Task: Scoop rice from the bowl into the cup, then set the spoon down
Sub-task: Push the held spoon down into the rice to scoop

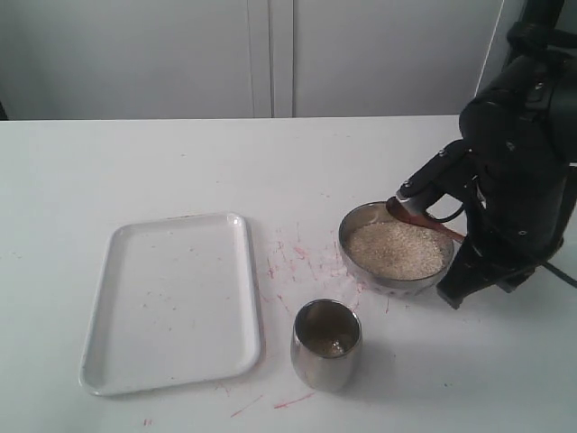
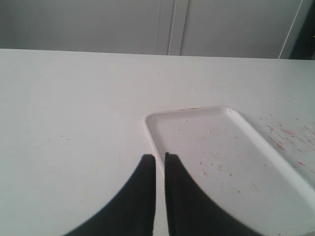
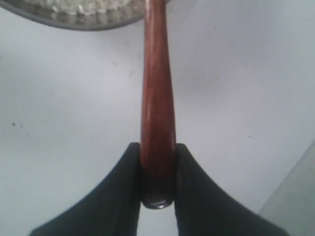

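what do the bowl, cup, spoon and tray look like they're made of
Bowl and cup: likely polished steel, mirror-like reflections. Spoon: smooth reddish-brown with a soft sheen, wood or coated metal, unclear. Tray: probably glossy white plastic, rounded moulded rim.

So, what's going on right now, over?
Right gripper shut on spoon, at rim of bowl of rice. Left gripper slightly open, empty. Nothing between bowl and cup.

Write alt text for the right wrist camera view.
The right end effector clamps the handle end of a reddish-brown spoon. The spoon reaches toward a steel bowl of rice, partly in frame, over a white table.
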You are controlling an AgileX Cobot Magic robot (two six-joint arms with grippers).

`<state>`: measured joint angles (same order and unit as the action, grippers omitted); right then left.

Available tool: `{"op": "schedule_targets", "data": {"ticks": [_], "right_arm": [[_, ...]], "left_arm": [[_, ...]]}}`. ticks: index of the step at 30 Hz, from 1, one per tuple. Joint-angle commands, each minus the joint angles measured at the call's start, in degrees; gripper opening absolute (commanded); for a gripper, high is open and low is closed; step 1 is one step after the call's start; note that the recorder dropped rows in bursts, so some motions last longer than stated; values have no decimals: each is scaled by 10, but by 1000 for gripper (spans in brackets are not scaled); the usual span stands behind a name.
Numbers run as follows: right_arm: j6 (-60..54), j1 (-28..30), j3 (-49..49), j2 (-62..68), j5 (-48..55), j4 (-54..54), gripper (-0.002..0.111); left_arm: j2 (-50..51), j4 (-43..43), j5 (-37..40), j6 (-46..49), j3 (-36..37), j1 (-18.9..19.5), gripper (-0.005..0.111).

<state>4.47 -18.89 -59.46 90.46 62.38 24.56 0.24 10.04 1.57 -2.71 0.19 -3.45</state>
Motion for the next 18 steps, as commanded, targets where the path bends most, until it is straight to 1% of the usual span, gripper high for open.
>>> {"op": "schedule_targets", "data": {"ticks": [1, 4, 5, 11, 14, 18], "right_arm": [[3, 1, 2, -17, 32, 27, 0], [-1, -4, 1, -18, 64, 45, 0], [-3, -12, 1, -18, 76, 67, 0], [-5, -61, 1, -18, 76, 150, 0], [-25, -75, 1, -18, 76, 163, 0], [-45, -80, 1, -16, 76, 181, 0]], "left_arm": [[-2, 5, -2, -1, -2, -1, 14], [-2, 5, -2, -1, -2, -1, 14], [-2, 5, -2, -1, -2, -1, 14], [-2, 5, -2, -1, -2, -1, 14], [-2, 5, -2, -1, -2, -1, 14], [-2, 5, -2, -1, -2, -1, 14]]}}
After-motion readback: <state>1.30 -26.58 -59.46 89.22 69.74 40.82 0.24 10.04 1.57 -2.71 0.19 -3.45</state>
